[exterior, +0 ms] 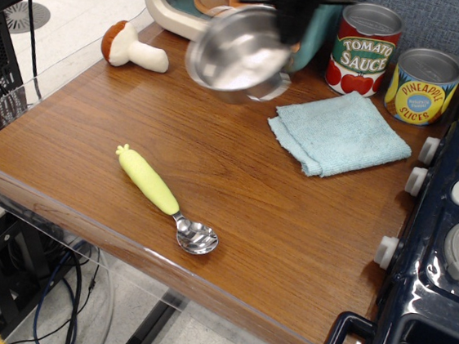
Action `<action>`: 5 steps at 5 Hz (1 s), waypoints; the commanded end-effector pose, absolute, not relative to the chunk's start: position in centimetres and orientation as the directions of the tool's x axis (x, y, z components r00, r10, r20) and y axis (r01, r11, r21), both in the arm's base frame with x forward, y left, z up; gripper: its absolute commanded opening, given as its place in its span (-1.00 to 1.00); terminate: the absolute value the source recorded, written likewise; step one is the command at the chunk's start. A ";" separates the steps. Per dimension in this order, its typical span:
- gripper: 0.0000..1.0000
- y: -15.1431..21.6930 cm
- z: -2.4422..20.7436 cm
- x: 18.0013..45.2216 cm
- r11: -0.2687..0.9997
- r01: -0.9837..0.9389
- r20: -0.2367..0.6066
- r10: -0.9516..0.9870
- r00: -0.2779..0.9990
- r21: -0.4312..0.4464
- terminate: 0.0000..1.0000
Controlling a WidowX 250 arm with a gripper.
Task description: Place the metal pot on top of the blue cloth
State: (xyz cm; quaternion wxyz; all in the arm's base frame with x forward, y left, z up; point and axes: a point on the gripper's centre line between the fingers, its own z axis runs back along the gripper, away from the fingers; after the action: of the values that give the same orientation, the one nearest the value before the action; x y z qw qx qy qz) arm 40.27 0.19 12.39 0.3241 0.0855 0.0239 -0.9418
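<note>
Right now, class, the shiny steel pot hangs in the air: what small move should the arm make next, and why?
Probably carry the shiny round steel pot a little further right and toward the camera, then lower it. It hangs blurred above the wood, held by the dark gripper at its rim, just left of the light blue folded cloth, which lies bare.

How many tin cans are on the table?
2. The tomato sauce can stands at the back edge by the wall, and the pineapple slices can stands just to its right, both behind the blue cloth. The lifted metal pot could hide something behind it.
</note>
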 end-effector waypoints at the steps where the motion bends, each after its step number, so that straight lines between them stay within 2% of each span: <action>1: -1.00 -4.3 13.2 42.1 -0.860 0.510 -0.236 -0.497 -0.835 0.006 -1.00; 4: -1.00 -7.2 9.4 43.7 -0.904 0.426 -0.188 -0.412 -0.892 -0.041 -1.00; 5: 1.00 -7.5 8.9 43.9 -0.910 0.412 -0.158 -0.400 -0.903 -0.050 -1.00</action>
State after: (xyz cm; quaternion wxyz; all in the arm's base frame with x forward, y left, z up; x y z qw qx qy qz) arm 44.38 -7.25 6.31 0.2114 0.0448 0.0525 -0.9750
